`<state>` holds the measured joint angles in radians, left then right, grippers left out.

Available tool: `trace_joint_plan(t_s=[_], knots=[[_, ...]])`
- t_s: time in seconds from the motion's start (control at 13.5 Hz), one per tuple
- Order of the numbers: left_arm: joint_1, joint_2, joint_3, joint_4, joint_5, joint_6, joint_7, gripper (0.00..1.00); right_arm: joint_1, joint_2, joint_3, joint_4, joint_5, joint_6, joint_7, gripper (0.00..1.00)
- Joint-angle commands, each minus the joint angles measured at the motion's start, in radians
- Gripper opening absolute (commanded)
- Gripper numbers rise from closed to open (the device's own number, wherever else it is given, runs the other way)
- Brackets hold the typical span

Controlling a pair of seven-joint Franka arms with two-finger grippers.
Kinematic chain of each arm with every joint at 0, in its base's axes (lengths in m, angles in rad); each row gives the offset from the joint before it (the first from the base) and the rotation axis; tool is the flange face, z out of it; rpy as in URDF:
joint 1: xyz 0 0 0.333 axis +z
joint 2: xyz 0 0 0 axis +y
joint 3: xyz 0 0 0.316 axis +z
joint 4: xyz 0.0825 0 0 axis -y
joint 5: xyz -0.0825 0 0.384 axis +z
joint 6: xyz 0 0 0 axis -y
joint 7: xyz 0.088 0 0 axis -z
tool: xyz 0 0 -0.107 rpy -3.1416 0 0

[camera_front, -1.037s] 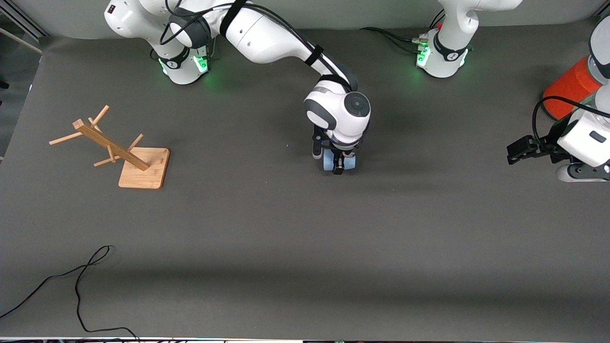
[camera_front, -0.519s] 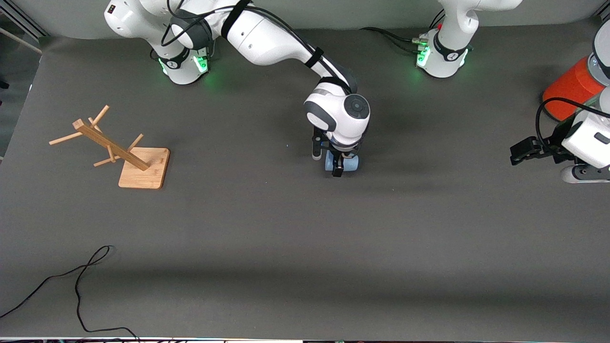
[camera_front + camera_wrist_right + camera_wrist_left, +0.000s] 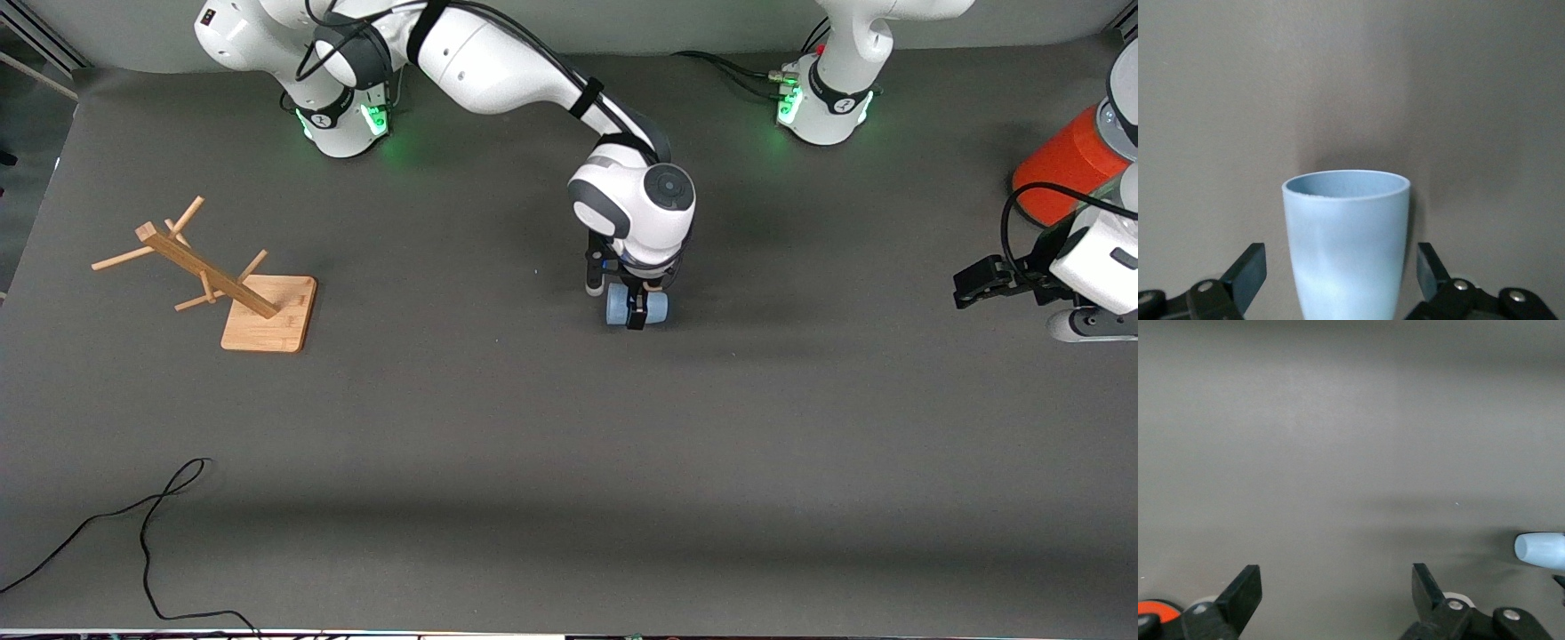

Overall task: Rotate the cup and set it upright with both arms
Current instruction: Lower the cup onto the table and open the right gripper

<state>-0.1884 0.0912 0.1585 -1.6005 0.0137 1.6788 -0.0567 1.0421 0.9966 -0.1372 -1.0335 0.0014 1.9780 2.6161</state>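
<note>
The pale-blue cup [image 3: 656,308] lies on its side in the middle of the table. The right arm reaches down from its base to it. My right gripper [image 3: 635,311] straddles the cup's middle and is open. In the right wrist view the cup [image 3: 1346,220] fills the space between the black fingers [image 3: 1245,273], with a small gap on each side and its rim pointing away. My left gripper [image 3: 974,283] hangs open and empty at the left arm's end of the table. From the left gripper [image 3: 1336,581] the cup [image 3: 1540,551] shows far off.
A wooden rack [image 3: 267,313] with leaning pegs stands toward the right arm's end. An orange-red can [image 3: 1062,164] sits beside the left arm's wrist. A black cable [image 3: 151,533] curls on the table nearest the front camera.
The right gripper's fingers have opened off the cup, which now rests on the table between them. The left arm has barely shifted.
</note>
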Motion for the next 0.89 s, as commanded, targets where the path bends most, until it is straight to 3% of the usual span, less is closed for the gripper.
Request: trace_joint_plan(t_s=[0.0, 0.22, 0.44, 0.81], knots=[[0.003, 0.001, 0.001, 0.008, 0.023, -0.004, 0.011, 1.00, 0.007, -0.126, -0.002, -0.023, -0.011, -0.109, -0.001, 1.00], [0.021, 0.002, 0.001, 0.011, 0.006, 0.018, 0.012, 1.00, -0.023, -0.251, -0.004, -0.023, 0.005, -0.305, -0.146, 1.00], [0.023, 0.005, 0.001, 0.013, -0.001, 0.021, 0.012, 1.00, -0.115, -0.389, -0.010, -0.052, 0.014, -0.465, -0.432, 1.00], [0.086, 0.036, 0.001, 0.013, -0.043, 0.042, 0.038, 1.00, -0.339, -0.662, -0.022, -0.249, 0.012, -0.530, -1.000, 1.00]])
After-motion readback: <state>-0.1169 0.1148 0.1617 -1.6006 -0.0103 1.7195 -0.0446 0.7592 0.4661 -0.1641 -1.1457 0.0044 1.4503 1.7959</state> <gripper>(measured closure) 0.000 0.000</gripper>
